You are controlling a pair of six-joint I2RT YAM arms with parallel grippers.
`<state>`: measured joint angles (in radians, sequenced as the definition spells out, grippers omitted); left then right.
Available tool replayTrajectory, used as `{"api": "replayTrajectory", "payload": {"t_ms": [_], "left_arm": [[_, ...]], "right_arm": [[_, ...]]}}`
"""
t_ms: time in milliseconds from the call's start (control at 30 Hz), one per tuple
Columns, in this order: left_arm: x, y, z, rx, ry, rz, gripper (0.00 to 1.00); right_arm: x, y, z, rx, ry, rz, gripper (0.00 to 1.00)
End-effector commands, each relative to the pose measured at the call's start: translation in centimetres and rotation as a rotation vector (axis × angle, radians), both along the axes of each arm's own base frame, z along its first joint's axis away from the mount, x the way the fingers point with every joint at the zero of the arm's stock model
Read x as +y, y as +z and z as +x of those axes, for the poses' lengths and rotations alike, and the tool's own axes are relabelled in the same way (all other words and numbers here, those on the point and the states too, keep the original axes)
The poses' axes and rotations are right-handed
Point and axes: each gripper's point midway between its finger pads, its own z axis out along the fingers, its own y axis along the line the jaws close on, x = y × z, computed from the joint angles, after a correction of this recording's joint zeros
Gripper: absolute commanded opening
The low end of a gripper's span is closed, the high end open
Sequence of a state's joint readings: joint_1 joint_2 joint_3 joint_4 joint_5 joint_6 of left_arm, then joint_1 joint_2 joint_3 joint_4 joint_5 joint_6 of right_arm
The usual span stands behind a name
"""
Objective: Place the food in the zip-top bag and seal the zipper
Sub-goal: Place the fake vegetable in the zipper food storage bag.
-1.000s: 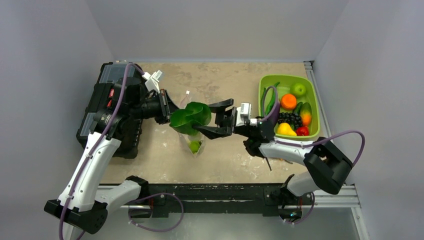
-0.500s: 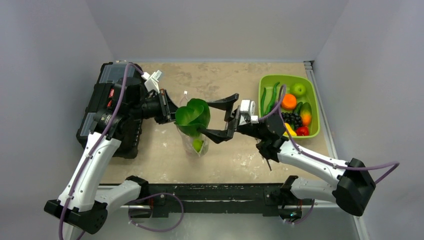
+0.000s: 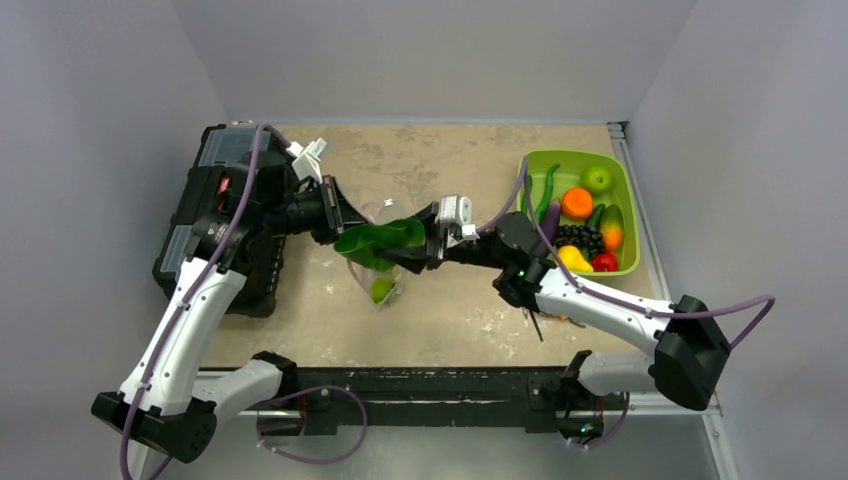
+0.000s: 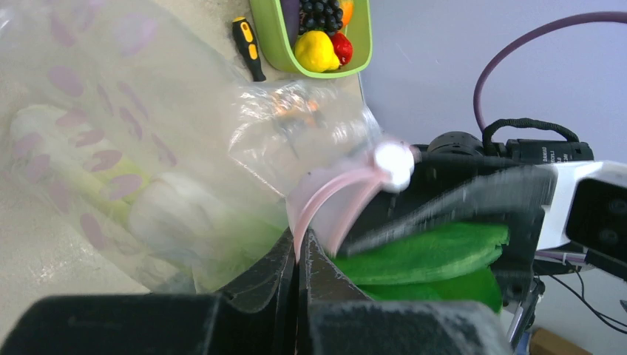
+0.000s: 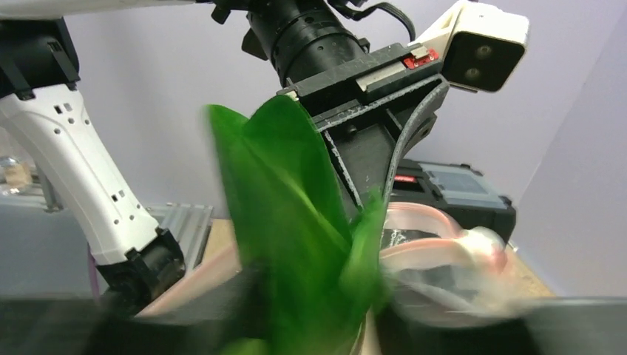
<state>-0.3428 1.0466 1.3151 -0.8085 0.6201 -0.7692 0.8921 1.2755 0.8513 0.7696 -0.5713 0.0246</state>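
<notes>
The right gripper point(image 3: 418, 247) is squeezing the greens point(image 3: 378, 238), which are lying lengthwise straight ahead of its fingers over the mouth of the bag point(image 3: 376, 285). Just beyond, the left gripper point(image 4: 298, 248) is pinching the zipper point(image 4: 325, 194), holding the bag open below, pale vegetable pieces inside. Behind the right wrist, the bin point(image 3: 570, 153) is holding fruit point(image 3: 577, 203).

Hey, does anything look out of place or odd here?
Yes: the vegetable's green leaves stick out of the mouth of the zip-top bag, across the pink zipper that the left hand pinches, so it likely can't seal yet.
</notes>
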Motion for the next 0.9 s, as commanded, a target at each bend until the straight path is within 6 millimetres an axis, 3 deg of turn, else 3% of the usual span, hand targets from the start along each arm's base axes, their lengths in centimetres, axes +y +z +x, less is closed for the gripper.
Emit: {"api": "replayTrajectory", "payload": {"t_ms": [0, 33, 67, 200, 333, 600, 667, 733, 767, 833, 867], "left_arm": [[-0.5, 1.6, -0.2, -0.050, -0.038, -0.033, 0.00], [-0.5, 1.5, -0.2, -0.047, -0.039, -0.033, 0.00], [-0.5, 1.4, -0.2, -0.047, -0.041, -0.031, 0.00], [-0.2, 1.1, 0.0, -0.055, -0.021, -0.011, 0.00], [-0.1, 0.8, -0.1, -0.050, -0.021, -0.006, 0.00], [-0.1, 0.9, -0.4, -0.050, -0.024, -0.013, 0.00], [0.0, 1.1, -0.5, -0.058, -0.019, -0.010, 0.00], [0.0, 1.1, -0.5, -0.059, -0.017, -0.013, 0.00], [0.0, 1.2, -0.5, -0.059, -0.021, -0.018, 0.00], [-0.2, 1.5, -0.6, -0.058, -0.031, -0.026, 0.00], [-0.2, 1.6, -0.6, -0.061, -0.032, -0.026, 0.00]], "right_arm": [[-0.2, 1.7, 1.3, -0.087, -0.078, 0.021, 0.15], [-0.3, 1.3, 1.5, -0.086, -0.091, 0.007, 0.03], [-0.4, 1.0, 1.5, -0.091, -0.097, -0.004, 0.00], [-2.2, 1.0, 1.1, -0.107, -0.151, 0.064, 0.00], [-4.2, 2.7, 0.9, -0.126, -0.208, 0.194, 0.00], [-4.5, 5.9, -1.0, -0.189, -0.114, 0.368, 0.00], [-3.8, 5.6, -1.1, -0.213, -0.094, 0.333, 0.00], [-2.6, 3.6, -0.1, -0.264, -0.117, 0.242, 0.01], [-2.2, 2.3, 0.7, -0.254, -0.141, 0.196, 0.13], [-2.4, 0.6, 1.4, -0.231, -0.179, 0.150, 0.49], [-2.7, 0.1, 1.3, -0.219, -0.186, 0.139, 0.59]]}}
